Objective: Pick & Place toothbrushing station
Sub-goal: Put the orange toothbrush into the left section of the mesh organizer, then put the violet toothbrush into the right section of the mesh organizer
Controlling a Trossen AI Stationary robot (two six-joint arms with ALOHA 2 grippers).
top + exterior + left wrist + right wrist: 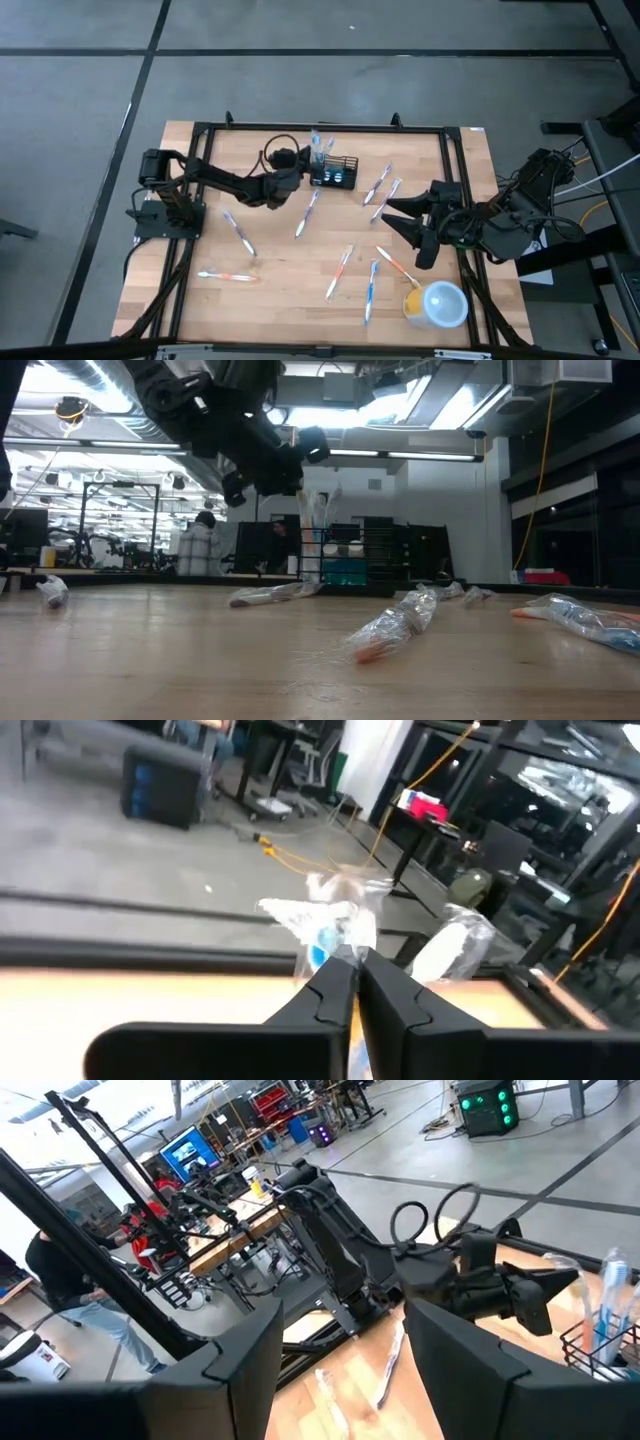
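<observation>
I see the wooden table [290,270] inside a black frame, with both arms reaching in over it. The left arm extends from the table's left edge toward the far middle, and the left gripper [303,158] sits just beside the toothbrushing station [334,172], a small black mesh holder standing near the table's far edge, slightly right of centre. In the left wrist view the two fingers [325,992] are pressed together, and a wrapped toothbrush [330,925] rises beyond their tips; I read this as the left fingers closed on nothing, with that toothbrush standing in the holder. In the low view the same gripper hangs above the table to the left of the holder, which already carries upright wrapped items. The right arm waits at the table's right edge, and the right gripper [405,222] points toward the table's middle with its fingers spread wide and nothing between them. A round yellow cup [437,304] with a pale lid lies near the front right corner, well apart from the holder. Loose wrapped toothbrushes are scattered across the table: a pair [380,188] just right of the holder, one [306,214] in front of it, one [238,232] toward the left, one [226,275] near the front left, and three more [340,272] in the front middle.
</observation>
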